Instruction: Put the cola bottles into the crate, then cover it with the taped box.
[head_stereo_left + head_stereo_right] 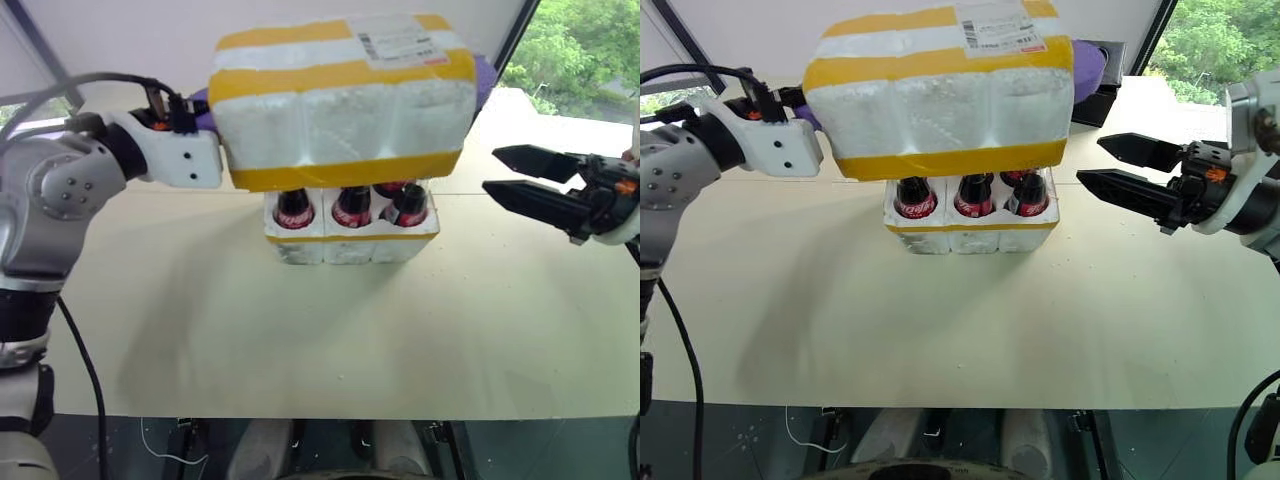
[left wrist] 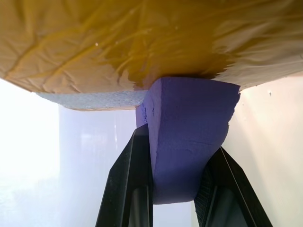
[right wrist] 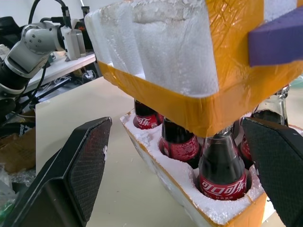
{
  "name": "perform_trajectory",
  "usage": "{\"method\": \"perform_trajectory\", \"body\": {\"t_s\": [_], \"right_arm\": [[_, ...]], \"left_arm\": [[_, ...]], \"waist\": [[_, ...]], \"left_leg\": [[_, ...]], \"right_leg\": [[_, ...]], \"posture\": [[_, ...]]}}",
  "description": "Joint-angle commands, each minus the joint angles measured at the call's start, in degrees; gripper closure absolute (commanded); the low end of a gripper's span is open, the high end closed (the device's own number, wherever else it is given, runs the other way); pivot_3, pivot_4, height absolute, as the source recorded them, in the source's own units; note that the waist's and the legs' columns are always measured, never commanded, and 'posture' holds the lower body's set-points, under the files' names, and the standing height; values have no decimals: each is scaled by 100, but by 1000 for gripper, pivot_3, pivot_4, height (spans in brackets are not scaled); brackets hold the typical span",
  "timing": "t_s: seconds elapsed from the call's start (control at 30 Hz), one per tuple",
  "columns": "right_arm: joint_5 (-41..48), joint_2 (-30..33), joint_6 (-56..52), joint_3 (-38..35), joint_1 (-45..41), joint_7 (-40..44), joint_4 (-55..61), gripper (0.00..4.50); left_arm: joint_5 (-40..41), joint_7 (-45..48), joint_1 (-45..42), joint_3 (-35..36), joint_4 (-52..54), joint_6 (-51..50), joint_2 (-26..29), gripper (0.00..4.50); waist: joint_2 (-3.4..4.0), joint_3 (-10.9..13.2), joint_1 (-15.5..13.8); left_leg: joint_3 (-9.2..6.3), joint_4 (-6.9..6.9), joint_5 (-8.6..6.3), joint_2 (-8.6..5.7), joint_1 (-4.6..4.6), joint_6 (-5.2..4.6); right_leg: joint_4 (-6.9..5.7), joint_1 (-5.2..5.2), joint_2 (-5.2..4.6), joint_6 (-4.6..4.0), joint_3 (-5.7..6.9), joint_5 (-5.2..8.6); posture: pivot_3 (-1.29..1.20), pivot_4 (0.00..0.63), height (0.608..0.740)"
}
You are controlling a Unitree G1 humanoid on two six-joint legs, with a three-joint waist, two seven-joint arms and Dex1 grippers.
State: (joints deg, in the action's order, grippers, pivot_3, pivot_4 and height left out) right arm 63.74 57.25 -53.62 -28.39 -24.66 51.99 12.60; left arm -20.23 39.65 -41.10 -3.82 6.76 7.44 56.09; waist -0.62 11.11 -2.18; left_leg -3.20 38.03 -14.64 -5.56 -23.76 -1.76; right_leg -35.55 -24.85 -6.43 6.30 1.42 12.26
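Left eye view: the taped box (image 1: 340, 100), rough white foam banded in glossy yellow tape with a shipping label on top, hung over the crate (image 1: 350, 240), where red-labelled cola bottles (image 1: 352, 207) stood in round wells on the pale table (image 1: 300, 330). The left gripper (image 1: 205, 140) reached in level at the box's side; the right gripper (image 1: 510, 172) waited apart, jaws spread.

Left wrist view: black fingers (image 2: 130, 175) clenched a purple foam block (image 2: 187, 137) fixed under crinkled yellow tape.

Right wrist view: bottle necks sat just beneath the box's rim.
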Motion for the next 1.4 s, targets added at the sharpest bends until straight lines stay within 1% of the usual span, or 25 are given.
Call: {"method": "perform_trajectory", "body": {"t_s": [0.03, 0.13, 0.43, 0.47, 0.5, 0.53, 0.6, 0.63, 0.7, 0.73, 0.83, 0.9, 0.97, 1.07, 1.13, 1.17, 1.23, 1.27, 1.33, 1.37, 1.4], "right_arm": [[67, -38, 105, -129, -85, -16, 37, 0], [50, -88, 142, -127, -43, -25, 55, 0], [37, -154, 185, -178, 61, -90, 119, 0], [31, -158, 194, -176, 64, -99, 119, 0], [26, -160, 200, -174, 66, -104, 118, 0], [21, -165, 208, -173, 70, -109, 116, 0], [19, -168, 221, -171, 77, -117, 112, 0], [18, -168, 229, -168, 78, -125, 111, 0], [18, -169, 237, -160, 75, -139, 105, 0], [20, -170, 239, -156, 72, -146, 101, 0], [12, -181, 256, -141, 85, -156, 108, 0], [-31, -192, 273, -107, 105, -164, 112, 0], [-69, -170, 271, -104, 139, -142, 107, 0], [-147, -121, 294, -110, 213, -67, 91, 0], [-198, -113, 309, -102, 225, -27, 59, 0], [-224, -115, 314, -91, 218, -13, 43, 0], [-282, -125, 331, -65, 221, 18, 16, 0], [-322, -125, 339, -39, 227, 43, 3, 0], [-394, -115, 348, 14, 231, 105, -26, 0], [-428, -105, 353, 35, 237, 147, -39, 0], [-484, -90, 367, 77, 234, 194, -55, 0]], "left_arm": [[-130, 185, -265, 7, 119, 100, 148, 3744], [-92, 361, -383, -10, 226, 19, 93, 3744], [-58, 822, -256, -11, 499, -269, 122, 3744], [-62, 855, -209, -16, 504, -273, 131, 3158], [-67, 872, -179, -20, 506, -267, 136, 2988], [-83, 868, -155, -20, 510, -277, 125, 2653], [-104, 866, -131, -15, 516, -299, 105, 1682], [-161, 870, -86, -24, 501, -276, 145, 1117], [-233, 872, 18, -31, 469, -233, 219, 210], [-253, 868, 68, -26, 458, -217, 243, 50], [-235, 859, 373, 36, 488, -163, 292, 50], [-37, 810, 882, 289, 517, -186, 319, 50], [343, 854, 1322, 608, 502, 6, 375, 50], [737, 674, 1644, 1023, 397, 414, 338, 50], [1250, 797, 1817, 1279, 374, 336, 246, 50], [1614, 929, 1892, 1401, 401, 120, 168, 50], [2916, 1364, 2092, 1825, 605, -1315, 1, 50], [3897, 1615, 2169, 2140, 720, -2421, -2, 50], [5859, 2116, 2251, 2778, 832, -4471, 217, 50], [6666, 2293, 2213, 3105, 813, -5084, 272, 50], [7215, 2378, 2111, 3281, 656, -5742, 418, 50]], "waist": [[0, 0, 0], [0, 0, 0], [0, 0, 2], [0, 0, 2], [0, 0, 7], [0, 0, 12], [0, 0, 7], [0, 0, 6], [0, 0, 5], [0, 0, 5], [0, 0, 5], [2, -1, 22], [2, -1, 28], [2, 0, 0], [2, -1, -17], [2, -1, -15], [4, -1, 1], [4, -1, 9], [3, -1, 46], [0, 1, 77], [0, 1, 115]], "left_leg": [[0, 0, 0, 0, 0, 0], [0, 1, 0, 0, 0, 0], [0, 2, 0, 0, 0, -1], [0, 2, 0, 0, 0, -1], [0, 2, 0, 0, 0, -1], [0, 2, 0, 0, 0, -1], [-1, 2, 1, 0, 1, -1], [-1, 2, 0, 0, 0, -1], [-1, 2, 0, 0, 0, -1], [0, 2, 0, 0, 0, -1], [-1, 2, 0, 0, 0, -1], [-1, 2, 0, 0, 1, -2], [0, 1, -1, 1, 2, -4], [-1, 1, -1, 4, 1, -3], [-2, 4, -1, 3, 1, -3], [-2, 5, -2, 3, 2, -3], [-2, 5, -2, 3, 2, -3], [-2, 5, -2, 3, 2, -3], [-4, 5, -2, 6, 2, -3], [-3, 5, -2, 7, 2, -3], [-4, 5, -2, 9, 1, -3]], "right_leg": [[0, 0, 0, 0, 1, 0], [-1, 0, 0, 1, 1, 0], [-1, 2, 1, 2, 2, -1], [-2, 2, 2, 2, 2, -1], [-2, 2, 2, 2, 2, -1], [-2, 2, 2, 2, 2, -1], [-3, 2, 3, 2, 2, -1], [-3, 1, 3, 2, 3, -1], [-2, 2, 3, 2, 3, -1], [-2, 2, 3, 2, 2, -1], [-2, 2, 3, 2, 2, -1], [-2, 2, 2, 2, 2, -1], [-3, 0, 2, 1, -2, -1], [-2, -1, 2, 1, -1, -1], [-1, 2, -1, 1, -2, -1], [0, 4, -2, 0, -2, -1], [2, 5, -3, 0, -2, -2], [0, 4, -2, 0, -2, -1], [-6, 0, 2, 0, -1, -1], [-9, -2, 5, 0, 2, 0], [-11, -4, 9, 1, 4, 0]], "posture": [[0, 150, 740], [0, 150, 740], [0, 150, 740], [0, 150, 740], [0, 150, 740], [0, 150, 740], [0, 150, 740], [0, 150, 740], [0, 150, 740], [0, 150, 740], [0, 150, 740], [0, 150, 740], [0, 150, 740], [0, 150, 740], [0, 150, 740], [0, 150, 740], [0, 150, 740], [0, 150, 740], [0, 150, 740], [0, 150, 740], [0, 150, 740]]}}
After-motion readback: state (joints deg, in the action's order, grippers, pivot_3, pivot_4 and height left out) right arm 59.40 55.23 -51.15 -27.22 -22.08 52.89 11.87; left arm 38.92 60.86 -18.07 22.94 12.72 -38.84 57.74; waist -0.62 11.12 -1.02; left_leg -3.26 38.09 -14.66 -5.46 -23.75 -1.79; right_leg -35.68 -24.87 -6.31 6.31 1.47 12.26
